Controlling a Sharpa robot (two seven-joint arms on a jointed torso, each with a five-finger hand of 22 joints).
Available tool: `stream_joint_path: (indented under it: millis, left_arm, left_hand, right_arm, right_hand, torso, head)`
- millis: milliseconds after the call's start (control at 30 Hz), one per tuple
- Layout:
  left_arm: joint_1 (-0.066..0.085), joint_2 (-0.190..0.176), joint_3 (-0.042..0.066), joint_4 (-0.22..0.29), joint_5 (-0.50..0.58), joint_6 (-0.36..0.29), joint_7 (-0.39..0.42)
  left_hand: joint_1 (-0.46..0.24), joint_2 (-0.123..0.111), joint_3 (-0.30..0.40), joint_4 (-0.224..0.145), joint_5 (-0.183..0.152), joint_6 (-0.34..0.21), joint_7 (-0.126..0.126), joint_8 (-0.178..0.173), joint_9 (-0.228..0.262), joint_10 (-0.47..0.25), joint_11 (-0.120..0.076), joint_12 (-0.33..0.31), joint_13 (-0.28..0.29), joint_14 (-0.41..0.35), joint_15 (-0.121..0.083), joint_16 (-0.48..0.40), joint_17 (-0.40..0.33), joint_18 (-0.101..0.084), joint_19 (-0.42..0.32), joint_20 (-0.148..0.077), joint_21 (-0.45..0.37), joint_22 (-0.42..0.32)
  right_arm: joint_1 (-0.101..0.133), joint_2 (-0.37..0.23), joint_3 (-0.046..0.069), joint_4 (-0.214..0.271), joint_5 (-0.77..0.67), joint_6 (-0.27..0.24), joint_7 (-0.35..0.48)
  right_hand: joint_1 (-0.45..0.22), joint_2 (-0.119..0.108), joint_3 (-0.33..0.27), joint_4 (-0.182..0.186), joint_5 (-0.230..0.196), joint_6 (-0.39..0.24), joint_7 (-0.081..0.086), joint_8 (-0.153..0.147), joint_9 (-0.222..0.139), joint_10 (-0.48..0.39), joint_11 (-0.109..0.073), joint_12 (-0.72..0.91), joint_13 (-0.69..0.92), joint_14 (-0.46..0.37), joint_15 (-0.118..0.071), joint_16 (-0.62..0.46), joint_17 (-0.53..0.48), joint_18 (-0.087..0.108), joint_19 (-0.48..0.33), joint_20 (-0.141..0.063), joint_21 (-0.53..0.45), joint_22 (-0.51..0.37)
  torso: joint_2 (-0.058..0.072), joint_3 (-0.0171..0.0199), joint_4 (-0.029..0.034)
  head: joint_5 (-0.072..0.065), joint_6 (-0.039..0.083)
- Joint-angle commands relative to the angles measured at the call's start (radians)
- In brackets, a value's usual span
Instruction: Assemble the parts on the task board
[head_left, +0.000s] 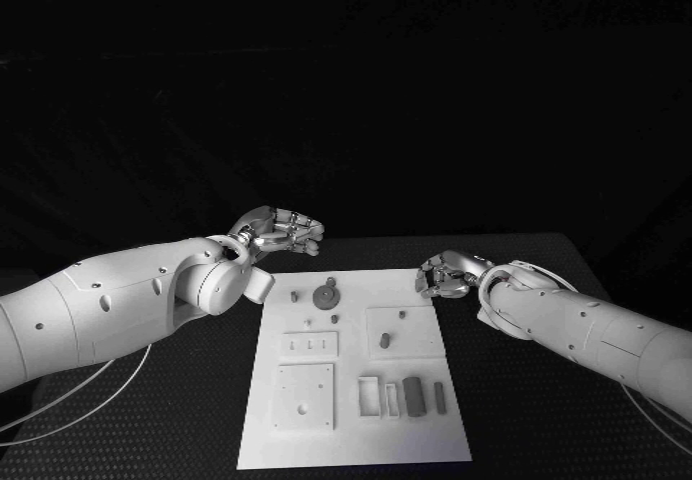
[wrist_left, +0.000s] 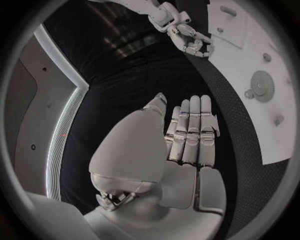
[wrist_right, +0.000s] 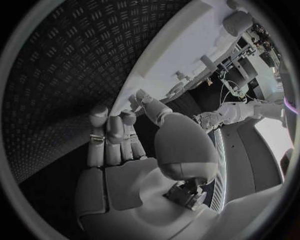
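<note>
Both empty: left robot hand (head_left: 284, 232) and right robot hand (head_left: 450, 273) flank the task board (head_left: 356, 440).

Lab: cluttered equipment benches (wrist_right: 240, 65)

Light is dim and flat, with no colour to tell. The task board (head_left: 353, 370) is the brightest surface, glaring pale just beside both hands. Beyond the left hand (head_left: 281, 232) and right hand (head_left: 450, 275) the table (head_left: 534, 400) sinks into black. Both wrist views bend straight edges strongly toward their dark circular rims.
</note>
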Motion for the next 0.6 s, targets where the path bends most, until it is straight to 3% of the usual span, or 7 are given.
stream_joint_path:
  millis: [33,300,600]
  left_arm:
    - [0.000,0.001,0.001,0.003,0.002,0.015,0.009]
    - [0.000,0.002,0.001,0.004,0.001,0.019,0.008]
    - [0.001,0.003,0.001,0.004,0.000,0.019,0.008]
  left_hand:
    - [-0.007,0.000,0.003,0.000,0.005,-0.004,-0.003,0.000,0.000,0.007,-0.001,0.000,0.002,0.005,-0.001,-0.005,0.001,0.012,0.002,0.002,-0.006,0.001]
    - [-0.008,0.001,0.002,0.000,0.005,-0.005,-0.003,-0.001,0.000,0.007,-0.001,-0.001,0.002,0.005,-0.001,-0.006,0.002,0.012,0.002,0.002,-0.007,0.002]
    - [-0.008,0.001,0.002,0.000,0.005,-0.005,-0.003,-0.001,0.000,0.007,-0.001,-0.001,0.002,0.005,-0.001,-0.007,0.002,0.012,0.002,0.002,-0.007,0.002]
  right_arm:
    - [0.000,0.003,-0.001,-0.002,0.008,0.021,0.011]
    - [0.000,0.006,-0.001,-0.005,0.008,0.024,0.011]
    - [-0.001,0.011,-0.002,-0.004,0.008,0.027,0.011]
  right_hand:
    - [-0.001,0.010,0.006,0.003,0.001,0.006,0.000,0.006,0.002,-0.007,-0.001,0.007,-0.001,-0.009,0.002,0.004,-0.001,0.058,-0.006,-0.001,0.001,0.015]
    - [-0.006,0.034,0.010,0.001,0.001,0.017,-0.001,0.015,0.006,-0.008,-0.001,0.009,-0.002,-0.010,0.002,0.007,-0.002,0.058,-0.008,-0.001,0.003,0.016]
    - [-0.005,0.045,0.013,0.000,0.001,0.031,-0.001,0.025,0.011,-0.007,-0.001,0.012,-0.003,-0.010,0.001,0.011,-0.003,0.058,-0.009,-0.001,0.006,0.017]
  torso:
    - [-0.001,0.0009,-0.0015]
    - [0.000,0.0011,-0.0017]
    - [-0.001,0.0014,-0.0030]
  head:
    - [0.002,0.001]
    - [0.003,-0.001]
    - [0.004,-0.003]
